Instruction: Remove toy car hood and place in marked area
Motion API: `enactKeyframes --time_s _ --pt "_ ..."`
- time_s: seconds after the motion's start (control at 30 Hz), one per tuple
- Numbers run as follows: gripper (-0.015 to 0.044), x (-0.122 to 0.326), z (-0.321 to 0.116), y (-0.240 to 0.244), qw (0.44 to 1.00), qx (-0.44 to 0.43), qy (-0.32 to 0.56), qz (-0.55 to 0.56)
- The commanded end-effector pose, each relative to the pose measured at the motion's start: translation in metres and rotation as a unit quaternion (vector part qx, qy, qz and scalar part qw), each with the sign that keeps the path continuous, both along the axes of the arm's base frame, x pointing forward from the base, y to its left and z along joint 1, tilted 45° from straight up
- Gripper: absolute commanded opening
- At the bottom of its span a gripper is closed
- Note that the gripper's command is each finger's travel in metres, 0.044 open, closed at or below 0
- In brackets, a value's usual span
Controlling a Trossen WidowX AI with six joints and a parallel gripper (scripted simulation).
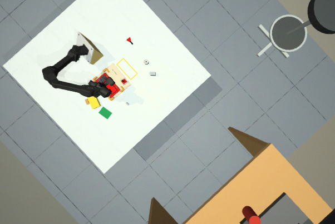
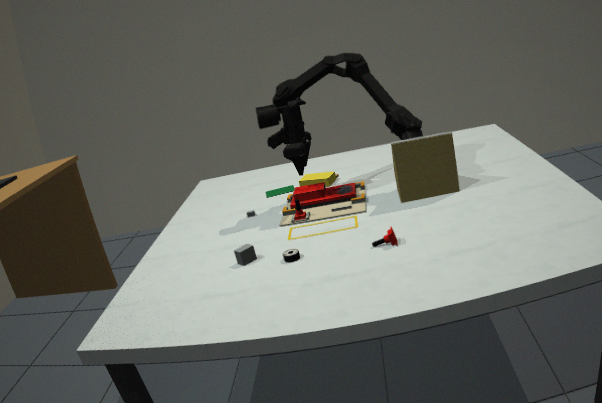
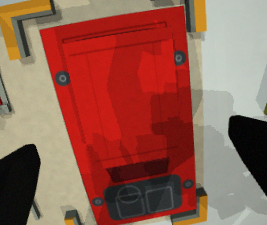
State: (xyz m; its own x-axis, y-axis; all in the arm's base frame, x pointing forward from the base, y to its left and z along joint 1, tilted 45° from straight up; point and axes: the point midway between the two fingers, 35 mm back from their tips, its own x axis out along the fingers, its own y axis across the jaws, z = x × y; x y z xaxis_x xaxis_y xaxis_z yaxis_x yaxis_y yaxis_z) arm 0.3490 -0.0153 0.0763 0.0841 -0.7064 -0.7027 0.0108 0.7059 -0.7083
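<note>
The red toy car (image 1: pixel 103 78) (image 2: pixel 345 193) (image 3: pixel 54 46) sits on the beige board (image 1: pixel 117 73) (image 2: pixel 320 216) (image 3: pixel 23 99), between orange corner brackets. Its hood (image 2: pixel 310 192) (image 3: pixel 123 99) is the raised red panel on the car. My gripper (image 2: pixel 300 173) (image 3: pixel 134 139) is wide open and empty above the car, pointing down. In the wrist view its fingers stand on either side of the car, one over the board and one over the table. In the top view the arm hides the fingers. The yellow outline of the marked area (image 1: pixel 123 71) (image 2: pixel 324 233) lies beside the board, with nothing inside.
A red lever piece (image 1: pixel 124 81) (image 2: pixel 299 214) stands on the board. A yellow block (image 1: pixel 94 102) (image 2: pixel 318 179) and green patch (image 1: pixel 105 113) (image 2: pixel 280 191) lie nearby. An upright panel (image 1: pixel 97 56) (image 2: pixel 425 168) stands near the arm's base. A grey block (image 1: pixel 152 73) (image 2: pixel 245 254) lies beyond the outline.
</note>
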Motion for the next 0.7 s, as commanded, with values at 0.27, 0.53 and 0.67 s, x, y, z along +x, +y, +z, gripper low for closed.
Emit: enactKeyframes --time_s 0.27,0.53,0.67 --pt "0.044 -0.0017 -0.0032 -0.0053 1.0 0.002 0.02 0.006" --pt "0.044 -0.0011 -0.0073 -0.0089 1.0 0.002 0.02 0.006" --pt "0.044 -0.0008 -0.0093 -0.0108 1.0 0.002 0.02 0.006"
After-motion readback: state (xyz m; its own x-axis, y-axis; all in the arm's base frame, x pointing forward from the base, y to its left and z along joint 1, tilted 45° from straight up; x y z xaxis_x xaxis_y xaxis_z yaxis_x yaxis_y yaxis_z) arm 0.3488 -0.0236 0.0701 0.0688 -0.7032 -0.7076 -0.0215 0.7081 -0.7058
